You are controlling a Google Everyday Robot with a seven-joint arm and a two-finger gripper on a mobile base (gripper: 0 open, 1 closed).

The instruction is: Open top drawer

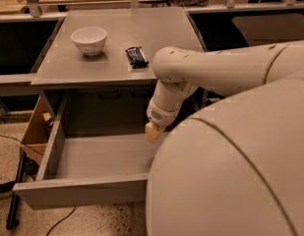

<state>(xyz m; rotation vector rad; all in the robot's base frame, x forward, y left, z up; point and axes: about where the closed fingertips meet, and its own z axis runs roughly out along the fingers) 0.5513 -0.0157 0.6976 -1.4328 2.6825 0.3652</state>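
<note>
One top drawer out wide — hand above its interior, rt side; grip state can't tell.

You have the top drawer standing wide open, pulled well out from under the table. It is a wide grey box with a flat, matte, handleless front panel nearest you and a grey floor in plain view. Your pincer hangs over the drawer's interior, towards the back.
</note>
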